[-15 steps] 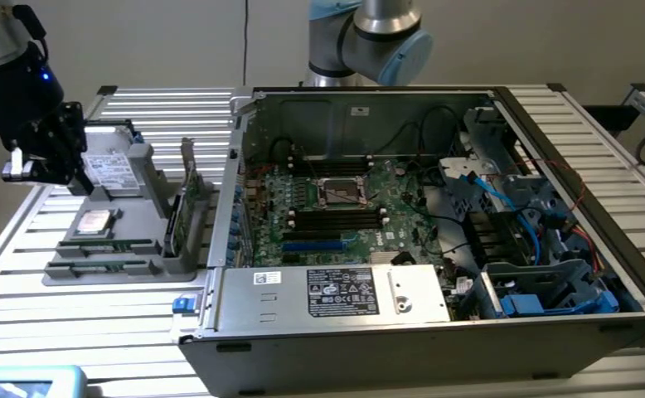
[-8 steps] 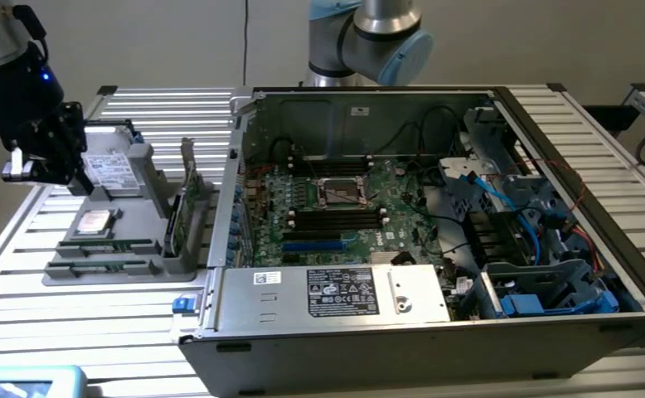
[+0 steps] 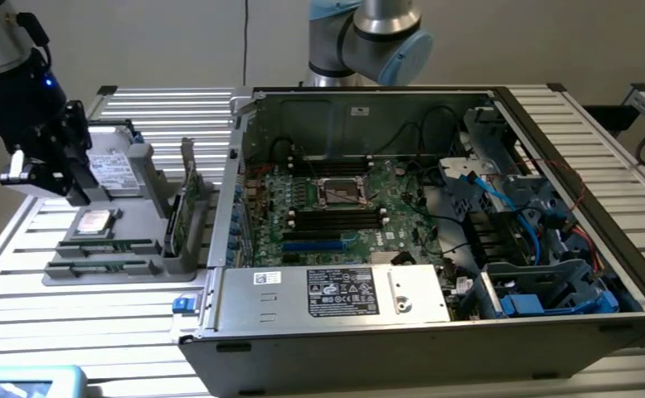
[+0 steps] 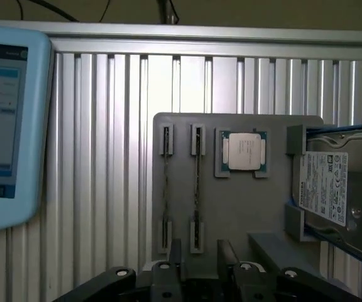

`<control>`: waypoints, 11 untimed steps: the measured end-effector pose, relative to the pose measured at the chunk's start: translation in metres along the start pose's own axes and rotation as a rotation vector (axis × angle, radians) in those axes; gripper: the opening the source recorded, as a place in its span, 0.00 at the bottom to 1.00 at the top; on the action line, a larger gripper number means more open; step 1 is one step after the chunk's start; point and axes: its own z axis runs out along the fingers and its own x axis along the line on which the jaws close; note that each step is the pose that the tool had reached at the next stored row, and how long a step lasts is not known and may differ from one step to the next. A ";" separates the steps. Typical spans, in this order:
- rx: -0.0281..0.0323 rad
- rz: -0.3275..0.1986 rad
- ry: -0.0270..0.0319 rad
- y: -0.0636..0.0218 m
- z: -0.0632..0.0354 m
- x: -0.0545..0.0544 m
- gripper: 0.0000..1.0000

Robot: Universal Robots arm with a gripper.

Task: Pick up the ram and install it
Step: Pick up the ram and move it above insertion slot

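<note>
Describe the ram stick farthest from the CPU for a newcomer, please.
A grey tray sits at the exterior view's left of the open computer case. The ram is the thin green strip along the tray's outer edge; a second stick lies between it and the square silver CPU.

The arm's blue-capped joint (image 3: 372,37) stands at 12 o'clock in the exterior view. Its dark wrist (image 3: 7,91) hangs at 10 o'clock. Below it, the gripper (image 3: 74,191) points down toward 6 o'clock, with its 2 fingers (image 4: 176,258) spread apart and an open gap between them.
</note>
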 end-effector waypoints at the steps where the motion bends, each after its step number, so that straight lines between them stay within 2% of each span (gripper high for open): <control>1: 0.0000 0.000 0.0000 0.0004 0.0018 0.000 0.36; 6: -0.0001 0.000 0.0043 0.0027 0.0095 0.002 0.36; 11: 0.0000 0.000 0.0048 0.0034 0.0184 0.005 0.36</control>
